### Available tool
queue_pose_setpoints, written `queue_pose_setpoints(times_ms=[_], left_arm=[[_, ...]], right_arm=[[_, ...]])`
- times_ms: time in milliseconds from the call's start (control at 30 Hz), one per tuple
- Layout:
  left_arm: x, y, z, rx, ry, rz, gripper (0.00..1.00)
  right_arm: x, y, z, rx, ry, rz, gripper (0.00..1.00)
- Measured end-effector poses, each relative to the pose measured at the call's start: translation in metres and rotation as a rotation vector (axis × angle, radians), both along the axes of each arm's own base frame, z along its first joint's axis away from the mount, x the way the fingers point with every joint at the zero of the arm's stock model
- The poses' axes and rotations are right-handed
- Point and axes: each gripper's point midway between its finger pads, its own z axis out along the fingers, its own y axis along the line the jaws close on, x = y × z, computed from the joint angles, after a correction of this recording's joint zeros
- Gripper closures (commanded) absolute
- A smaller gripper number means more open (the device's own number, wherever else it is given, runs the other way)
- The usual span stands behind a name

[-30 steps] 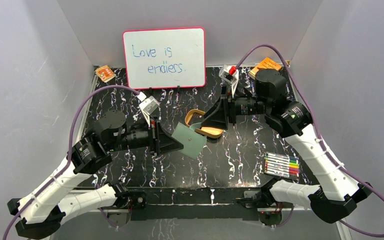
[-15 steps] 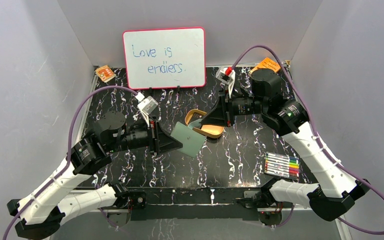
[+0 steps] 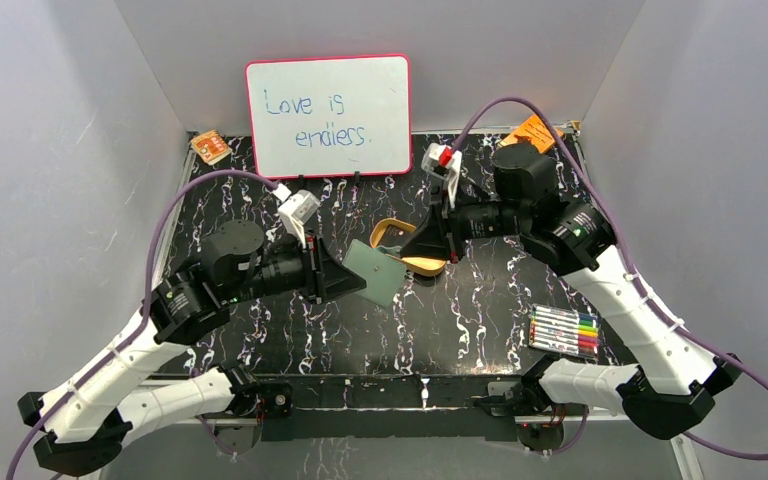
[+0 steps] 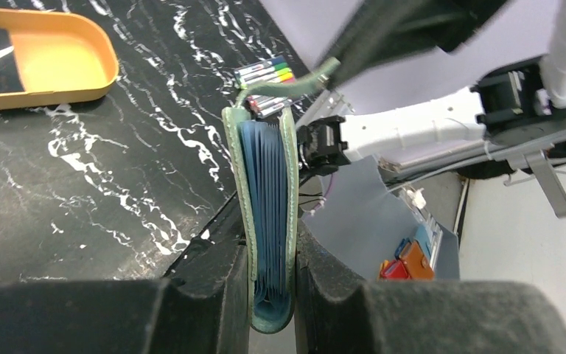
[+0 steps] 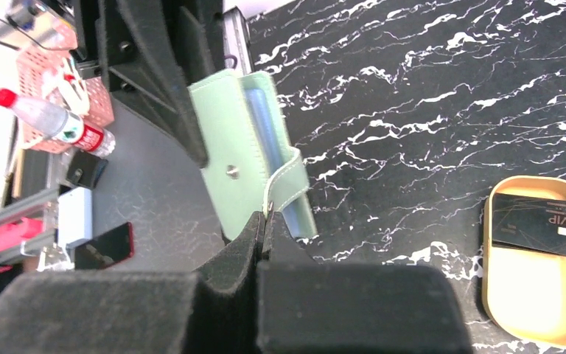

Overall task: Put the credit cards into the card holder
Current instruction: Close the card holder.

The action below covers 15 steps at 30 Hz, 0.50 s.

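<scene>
The sage-green card holder hangs above the table, folded, with blue pockets showing along its edge. My left gripper is shut on its spine end. My right gripper is shut on the card holder's snap strap, just beside the green cover. In the top view both grippers meet at the card holder, the left gripper from the left and the right gripper from the right. One black credit card marked VIP lies in the tan oval tray.
The tray sits right behind the card holder and also shows in the left wrist view. A set of markers lies at the front right. A whiteboard stands at the back, with orange booklets in the corners.
My right gripper has barely moved and its jaws have closed onto the snap strap. My left gripper has kept the card holder roughly in place, still gripping it.
</scene>
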Motion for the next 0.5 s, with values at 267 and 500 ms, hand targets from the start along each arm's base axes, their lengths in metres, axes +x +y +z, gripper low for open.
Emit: queue_pose_setpoints(times_ms=[267, 500], left_arm=[[0.021, -0.011, -0.02, 0.066, 0.083, 0.084, 1.0], [0.028, -0.013, -0.025, 0.083, 0.112, 0.118, 1.0]], right_arm=[[-0.003, 0.009, -0.021, -0.111, -0.087, 0.008, 1.0], [0.005, 0.015, -0.034, -0.155, -0.115, -0.025, 1.0]])
